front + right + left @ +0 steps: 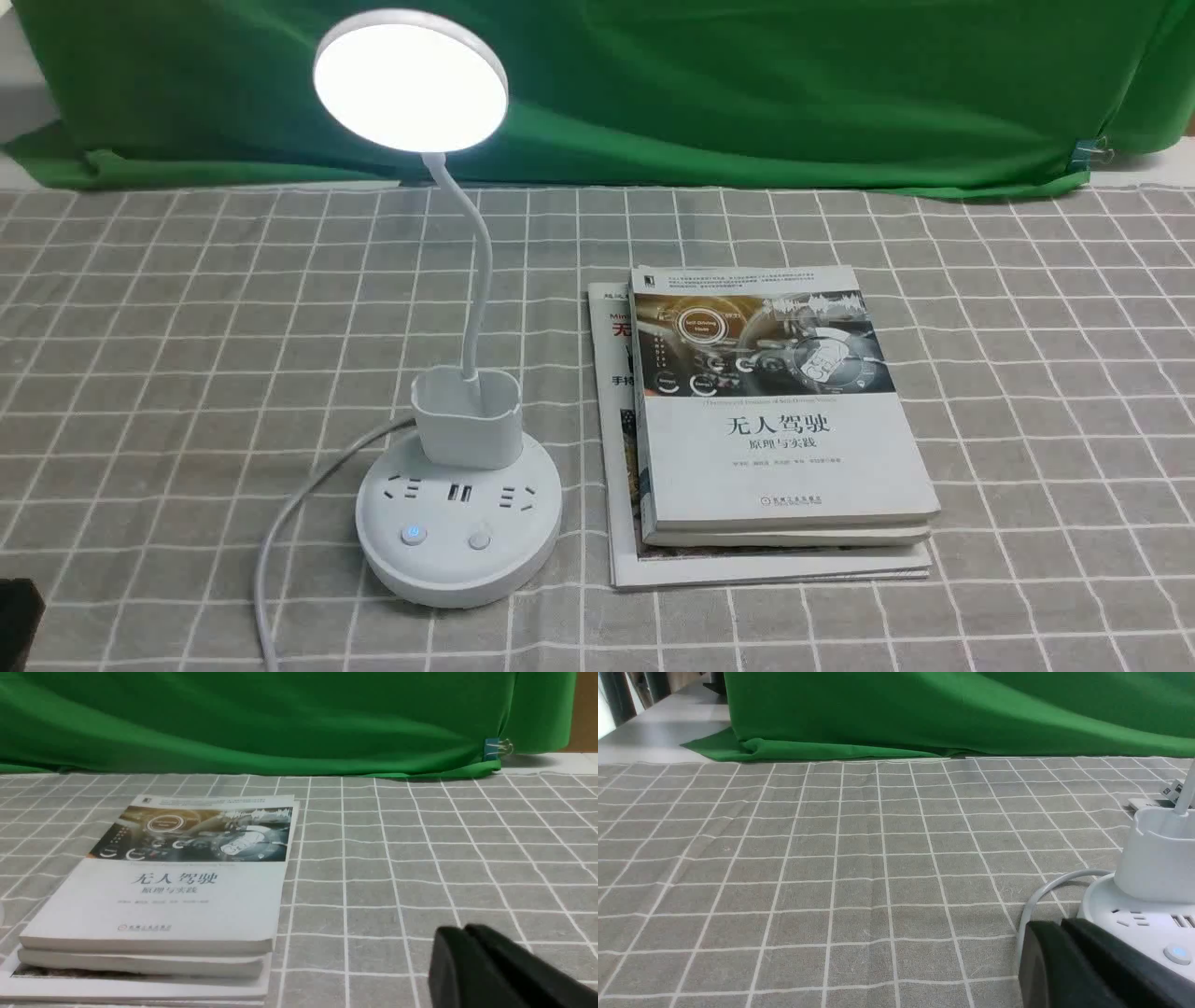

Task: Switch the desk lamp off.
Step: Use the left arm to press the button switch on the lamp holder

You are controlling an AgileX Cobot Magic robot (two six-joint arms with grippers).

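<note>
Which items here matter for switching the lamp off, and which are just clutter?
Job: lamp, lit; its base; blue-lit button; plain button; left claw, beside the base.
Clutter: books; green cloth; binder clip.

The desk lamp point(1153, 877) is cut by the left wrist picture's edge: only part of its base and cup show, with the head out of frame. In the front view, glare washes out the face of the lit head. The cord point(264, 597) runs out of the picture at the near edge of the tabletop point(1027, 373). The left gripper point(1062, 926) and right gripper point(465, 931) show only as dark tips pressed together, the rest cropped. The top book point(780, 411) hides most of the lower books point(775, 560), and its small print is unreadable.
</note>
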